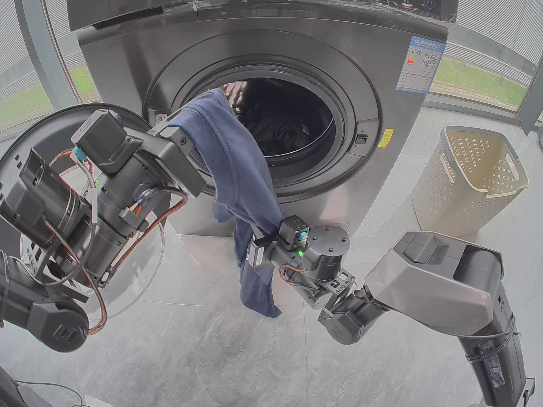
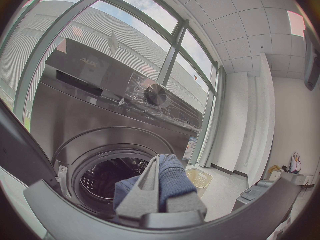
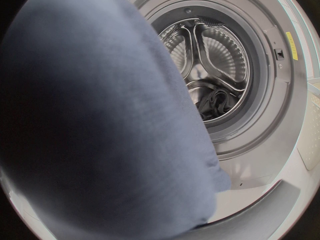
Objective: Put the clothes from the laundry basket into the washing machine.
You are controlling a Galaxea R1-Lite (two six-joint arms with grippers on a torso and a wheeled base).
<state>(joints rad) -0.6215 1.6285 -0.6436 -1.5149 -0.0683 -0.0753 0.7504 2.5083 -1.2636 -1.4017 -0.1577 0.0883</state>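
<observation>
- Blue garment (image 1: 237,170): it hangs in front of the washing machine (image 1: 271,40), top end at the upper left rim of the drum mouth, tail drooping down past the front panel toward the floor. None of it looks to be inside yet.
- Handling: treat it as soft, light and limp. It will fold and trail wherever it is not held, so one pinch lifts only part of it. The bunched top edge is the best hold, and the dangling tail needs a second lift or it may snag on the door seal.
- Door (image 1: 34,142): it stands swung open on the left, beside the left arm.
- Left gripper (image 2: 168,184): it is clamped on the garment's top, with blue cloth pinched between its fingers (image 2: 146,187), just outside the opening.
- Drum (image 3: 213,67): a dark piece of clothing (image 3: 213,104) already lies at the bottom.
- Right gripper (image 1: 255,251): it sits low, against the hanging tail. It is closing its grip on the tail.
- Laundry basket (image 1: 469,182): it stands on the floor to the right of the machine, well apart from both grippers.
</observation>
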